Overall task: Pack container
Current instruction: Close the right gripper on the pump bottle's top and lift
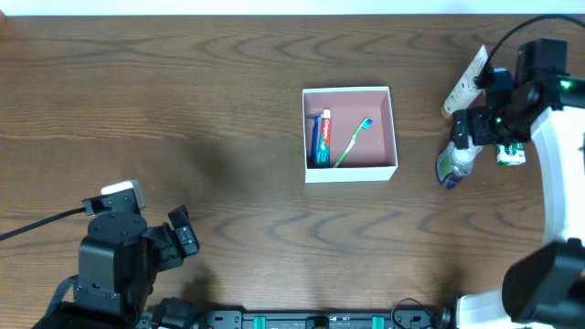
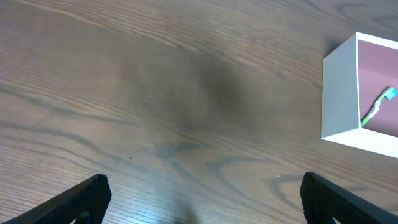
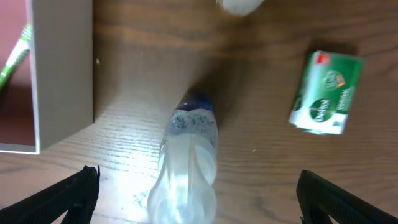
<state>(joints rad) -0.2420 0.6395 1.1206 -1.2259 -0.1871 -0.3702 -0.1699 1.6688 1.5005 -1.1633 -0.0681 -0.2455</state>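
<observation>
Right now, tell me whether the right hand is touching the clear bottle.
Apart. The right wrist view shows the bottle standing between the fingers of the open hand, with bare wood showing on both sides.

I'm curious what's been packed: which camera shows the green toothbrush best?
Overhead: the toothbrush lies whole inside the container. The left wrist view catches only part of it; the right wrist view only a sliver.

Container (image 1: 350,171): square shallow white box, pink inside, open-topped, flat at table ctr.
</observation>
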